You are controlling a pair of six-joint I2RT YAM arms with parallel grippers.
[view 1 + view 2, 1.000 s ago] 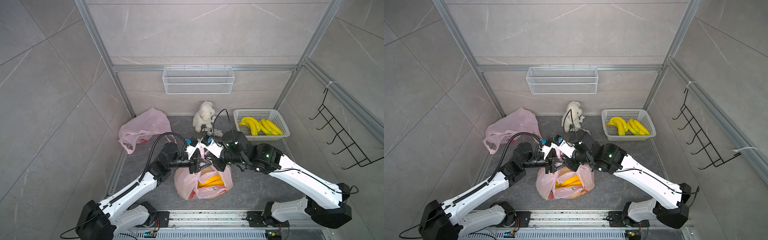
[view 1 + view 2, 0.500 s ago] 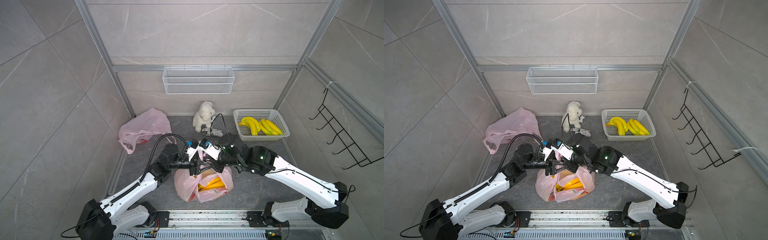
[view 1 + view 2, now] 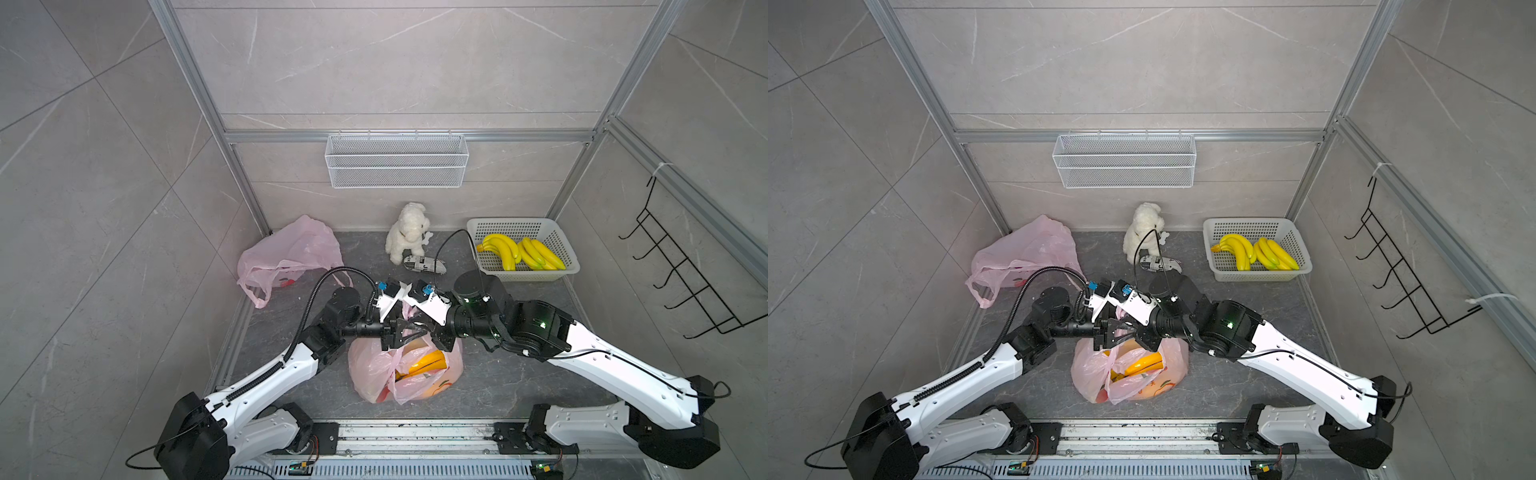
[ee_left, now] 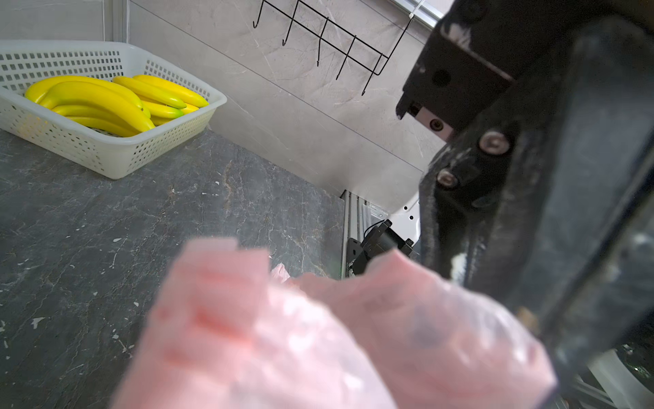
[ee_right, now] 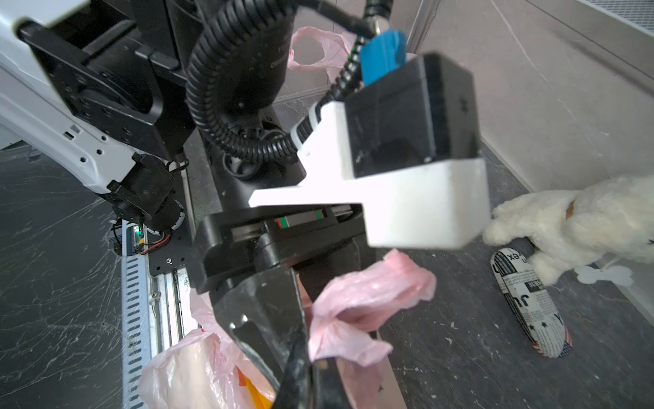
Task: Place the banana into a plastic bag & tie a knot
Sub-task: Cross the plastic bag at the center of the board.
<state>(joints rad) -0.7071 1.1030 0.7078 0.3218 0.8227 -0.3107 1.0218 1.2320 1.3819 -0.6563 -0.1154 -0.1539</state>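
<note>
Robotics lab cell, aluminium frame (image 3: pixel 291 136), stone-look wall panels (image 3: pixel 415 62), wire shelf (image 3: pixel 397 164), hook rack (image 3: pixel 690 274) (mock room corner)

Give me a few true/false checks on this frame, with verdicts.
1. A banana already sits inside the central pink bag. True.
2. The white basket is empty. False: it holds yellow bananas.
3. The right gripper is shut, above the bag's mouth. True.
4. The plush dog lies inside the white basket. False: it stands on the table by the back wall, outside the basket.
5. A second pink bag lies apart, near the back left corner. True.
</note>
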